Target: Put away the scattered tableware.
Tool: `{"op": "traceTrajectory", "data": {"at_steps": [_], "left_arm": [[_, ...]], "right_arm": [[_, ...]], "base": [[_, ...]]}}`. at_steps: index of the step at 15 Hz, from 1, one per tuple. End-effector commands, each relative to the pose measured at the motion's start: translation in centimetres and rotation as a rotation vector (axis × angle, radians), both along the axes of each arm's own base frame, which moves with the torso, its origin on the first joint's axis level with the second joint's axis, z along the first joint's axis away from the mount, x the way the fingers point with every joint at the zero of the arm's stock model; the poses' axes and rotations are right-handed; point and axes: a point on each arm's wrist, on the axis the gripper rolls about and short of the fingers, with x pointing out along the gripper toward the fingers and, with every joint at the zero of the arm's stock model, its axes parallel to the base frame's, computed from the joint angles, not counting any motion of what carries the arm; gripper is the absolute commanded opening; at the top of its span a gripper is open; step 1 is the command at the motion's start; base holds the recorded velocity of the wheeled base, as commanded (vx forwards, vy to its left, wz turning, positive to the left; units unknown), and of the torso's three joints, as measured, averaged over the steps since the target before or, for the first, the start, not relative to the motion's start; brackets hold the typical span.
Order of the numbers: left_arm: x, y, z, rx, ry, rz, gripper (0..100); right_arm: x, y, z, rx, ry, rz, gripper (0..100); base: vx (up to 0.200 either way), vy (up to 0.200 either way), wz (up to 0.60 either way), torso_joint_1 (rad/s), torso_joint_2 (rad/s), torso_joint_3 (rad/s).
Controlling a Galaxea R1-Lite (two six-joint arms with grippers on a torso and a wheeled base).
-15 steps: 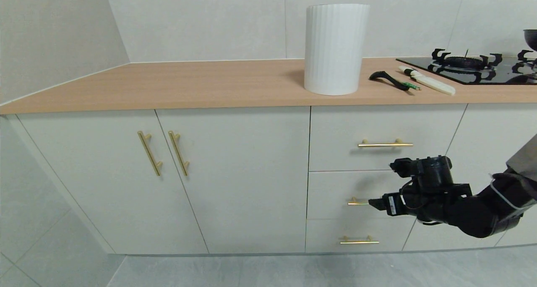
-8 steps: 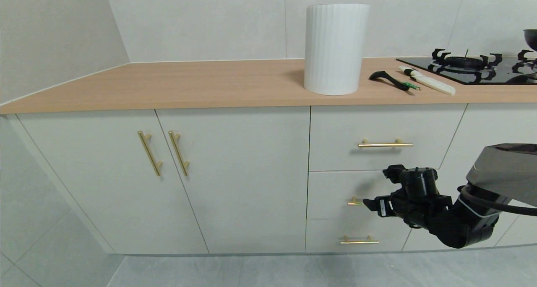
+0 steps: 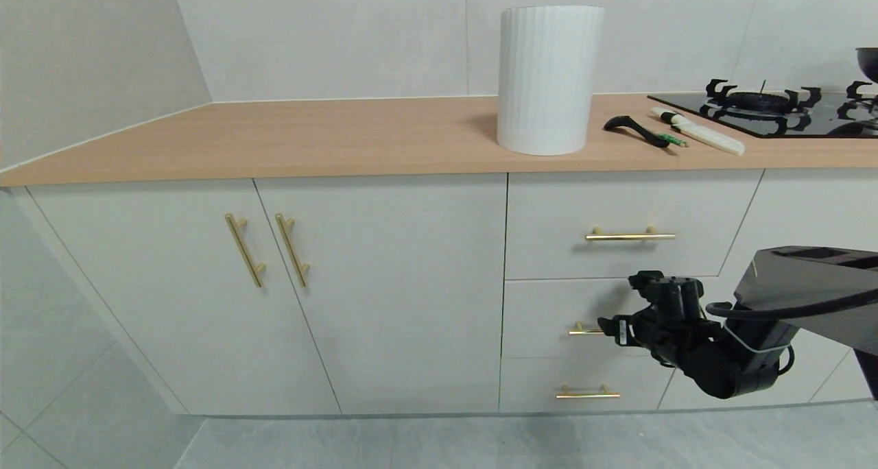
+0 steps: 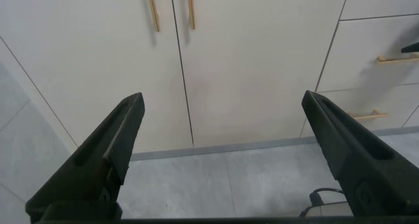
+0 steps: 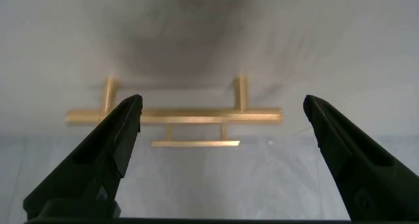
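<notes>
On the wooden countertop (image 3: 309,136) lie a black-handled utensil (image 3: 634,129) and a white knife (image 3: 699,134) with a small green piece between them, right of a tall white ribbed container (image 3: 549,78). My right gripper (image 3: 610,328) hangs low in front of the drawers, at the right end of the middle drawer's brass handle (image 3: 582,330). In the right wrist view that gripper (image 5: 221,109) is open, its fingers (image 5: 105,165) spread wide with the brass handle (image 5: 173,116) straight ahead between them. My left gripper (image 4: 222,99) is open and holds nothing, facing the cabinet doors (image 4: 255,60) and the floor.
Three stacked drawers carry brass handles, the top one (image 3: 630,235) and the bottom one (image 3: 587,393). Two cabinet doors with vertical brass handles (image 3: 267,249) stand to the left. A gas hob (image 3: 768,109) sits at the counter's right end. Grey tiled floor (image 3: 411,445) lies below.
My right gripper has moved left and closer to the middle drawer handle, and the arm behind it has swung lower. The tableware on the counter has not moved.
</notes>
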Motion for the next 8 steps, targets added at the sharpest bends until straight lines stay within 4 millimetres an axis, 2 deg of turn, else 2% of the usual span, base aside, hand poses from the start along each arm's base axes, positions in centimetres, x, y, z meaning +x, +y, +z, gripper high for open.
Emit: {"op": "traceTrajectory", "data": {"at_steps": [1, 8], "left_arm": [[0.0, 0.0, 0.0, 0.000, 0.001, 0.000, 100], [0.0, 0.0, 0.0, 0.000, 0.001, 0.000, 100]], "right_arm": [[0.2, 0.0, -1.4, -0.003, 0.004, 0.000, 100], [1.5, 0.1, -3.7, -0.027, -0.027, -0.046, 100]], "base": [[0.000, 0.000, 0.00, 0.000, 0.00, 0.000], [0.000, 0.000, 0.00, 0.000, 0.00, 0.000]]}}
